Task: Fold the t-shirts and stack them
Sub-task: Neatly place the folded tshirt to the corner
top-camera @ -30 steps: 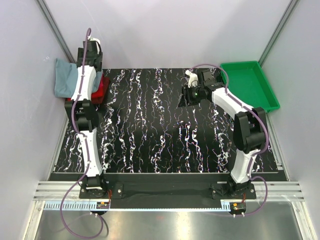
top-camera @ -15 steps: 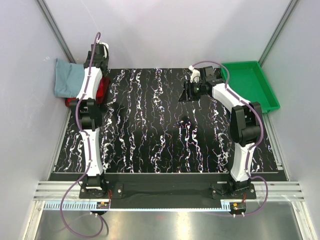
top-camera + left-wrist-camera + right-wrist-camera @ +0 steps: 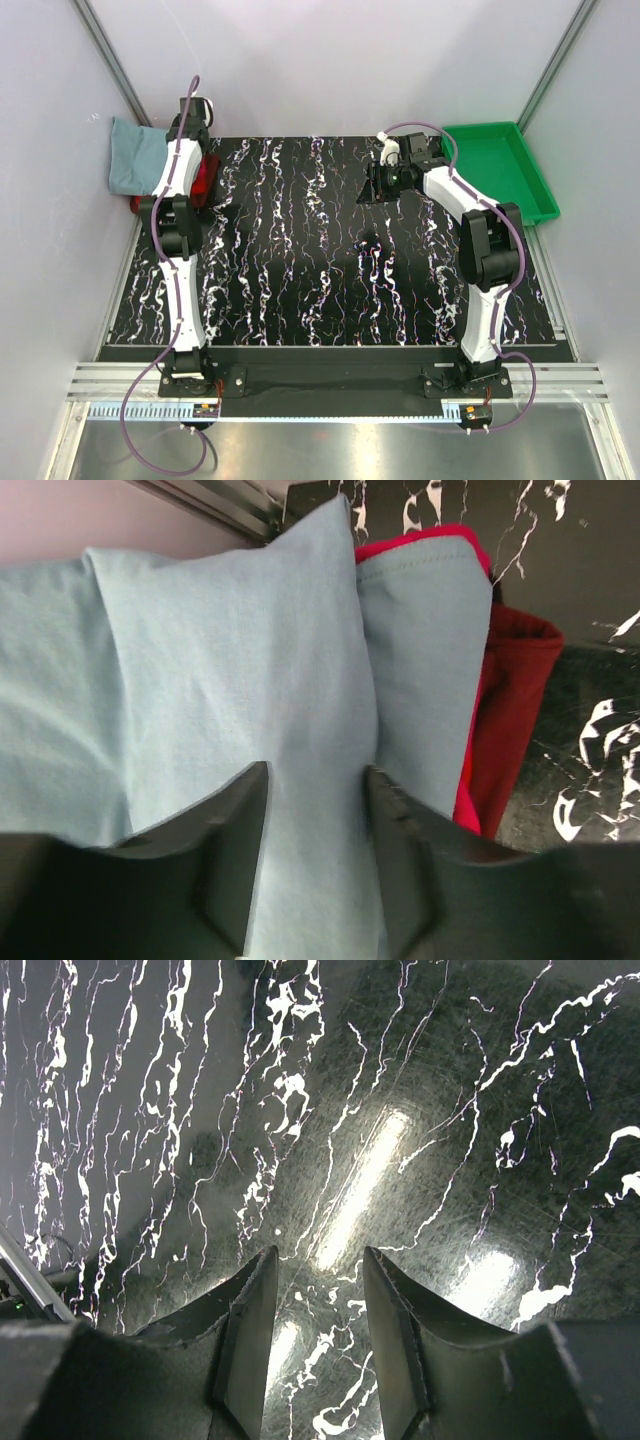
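A folded dusty grey-blue t-shirt lies on a magenta-pink one and a dark red one at the table's far left edge. Its left part hangs past the edge in the top view, where the red cloth shows beside the arm. My left gripper is open, close above the grey-blue shirt, with cloth showing between the jaws; it also shows in the top view. My right gripper is open and empty over bare table at the far middle-right.
A green plastic tray stands at the far right corner, just right of my right arm. The black marbled tabletop spreads between the arms. Grey walls and metal rails close in the left, right and back sides.
My left wrist has turned and shifted slightly over the shirt stack. My right gripper has moved a little farther back. The shirts have not moved.
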